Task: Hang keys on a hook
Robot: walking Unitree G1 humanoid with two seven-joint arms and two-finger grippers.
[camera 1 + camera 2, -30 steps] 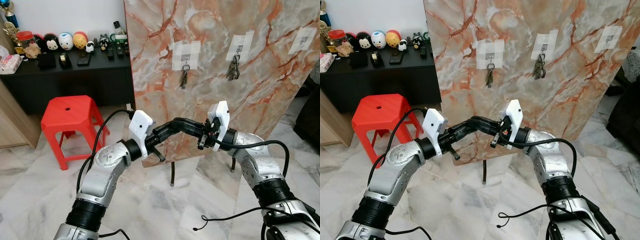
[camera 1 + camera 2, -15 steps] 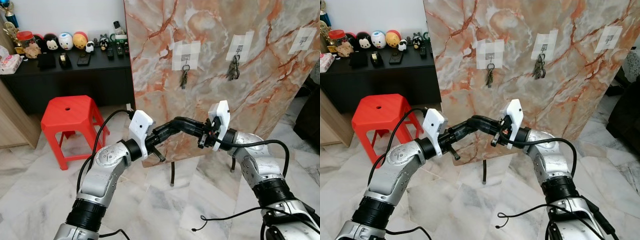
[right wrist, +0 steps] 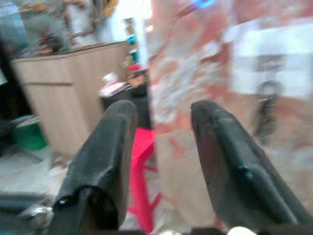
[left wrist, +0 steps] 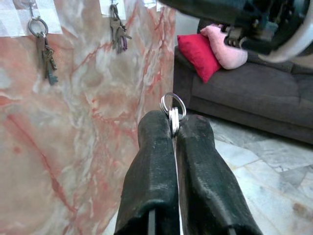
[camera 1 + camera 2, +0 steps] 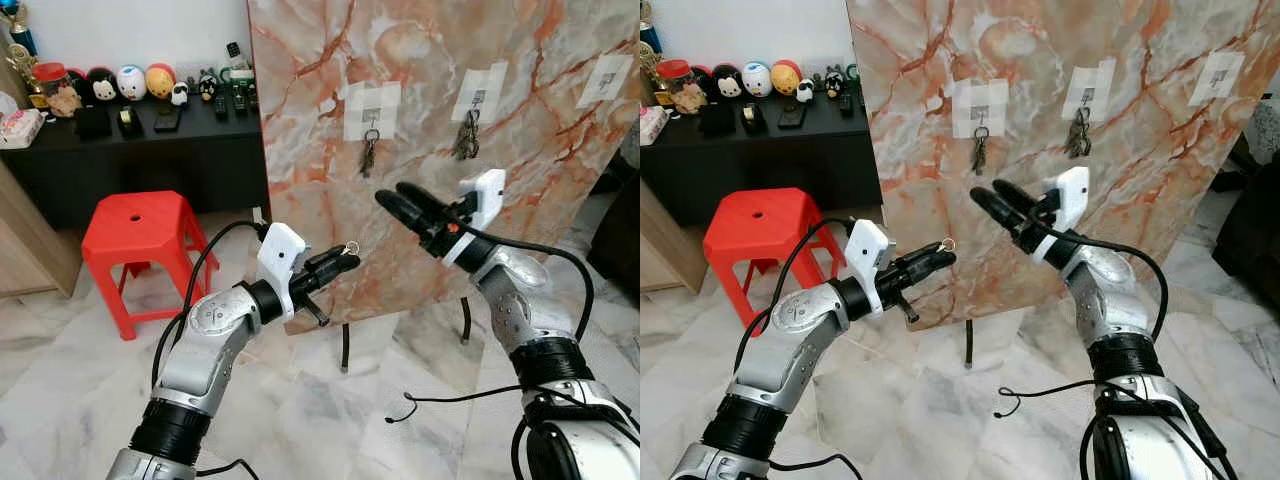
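left gripper (image 4: pixel 174 128): squeezed tight on the key ring (image 4: pixel 173 105), near the marble board (image 5: pixel 440 60) | right gripper (image 5: pixel 396 198): fingers apart, holding nothing, farther right

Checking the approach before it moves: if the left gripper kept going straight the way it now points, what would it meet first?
Probably the marble-patterned board. The left gripper, shut on a key ring, points roughly level toward it, to the right of the hung keys; depth is unclear.

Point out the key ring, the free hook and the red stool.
key ring (image 4: pixel 173 105), left wrist view, on the ring's loop above the fingers.
free hook (image 5: pixel 603 82), left eye view, on its taped patch.
red stool (image 5: pixel 140 220), left eye view, on the seat.
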